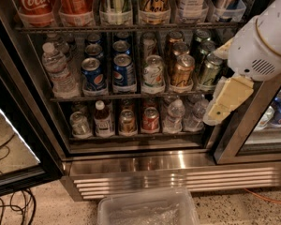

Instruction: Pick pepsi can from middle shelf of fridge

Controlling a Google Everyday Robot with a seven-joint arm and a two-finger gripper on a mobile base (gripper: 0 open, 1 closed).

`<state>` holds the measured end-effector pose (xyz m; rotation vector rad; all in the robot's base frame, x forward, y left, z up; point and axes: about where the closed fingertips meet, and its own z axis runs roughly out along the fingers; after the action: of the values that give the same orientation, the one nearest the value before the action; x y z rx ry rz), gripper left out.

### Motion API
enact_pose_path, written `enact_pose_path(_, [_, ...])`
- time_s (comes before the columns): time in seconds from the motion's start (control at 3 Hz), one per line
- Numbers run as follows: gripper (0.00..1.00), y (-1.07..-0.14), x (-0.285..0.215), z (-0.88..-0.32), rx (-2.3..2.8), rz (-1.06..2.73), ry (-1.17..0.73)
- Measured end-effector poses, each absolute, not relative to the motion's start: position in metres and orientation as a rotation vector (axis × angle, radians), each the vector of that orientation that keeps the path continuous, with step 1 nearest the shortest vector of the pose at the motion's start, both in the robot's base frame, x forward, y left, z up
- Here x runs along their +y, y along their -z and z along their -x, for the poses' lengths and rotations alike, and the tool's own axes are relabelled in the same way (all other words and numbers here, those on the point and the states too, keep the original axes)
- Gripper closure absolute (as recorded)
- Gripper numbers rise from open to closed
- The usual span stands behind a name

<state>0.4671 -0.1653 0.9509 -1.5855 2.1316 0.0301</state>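
Note:
Two blue pepsi cans [92, 74] [124, 72] stand side by side at the front left of the middle shelf [131, 96] of the fridge [168, 170], with more cans in rows behind them. To their right stand a white-green can [153, 72], a gold can [181, 71] and a green can [209, 70]. My gripper [226, 100] hangs from the white arm housing [262, 39] at the right. It is in front of the shelf's right end, well to the right of the pepsi cans, and holds nothing.
A water bottle [56, 69] stands left of the pepsi cans. The upper shelf holds large cans, the lower shelf small cans and bottles. The open glass door [14, 144] is at left, with cables [7, 210] on the floor. A clear plastic bin [147, 211] sits below. A door frame [246, 125] is at right.

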Motion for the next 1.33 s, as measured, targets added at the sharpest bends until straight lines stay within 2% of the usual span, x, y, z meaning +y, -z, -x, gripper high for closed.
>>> enact_pose_path(0.33, [0.00, -0.951, -0.165, -0.467, 2.131, 1.585, -0.030])
enact_pose_path(0.67, [0.00, -0.947, -0.142, -0.486, 2.092, 1.533, -0.059])
enact_pose_path(1.33, [0.00, -0.948, -0.072, -0.528, 1.971, 1.269, -0.140])
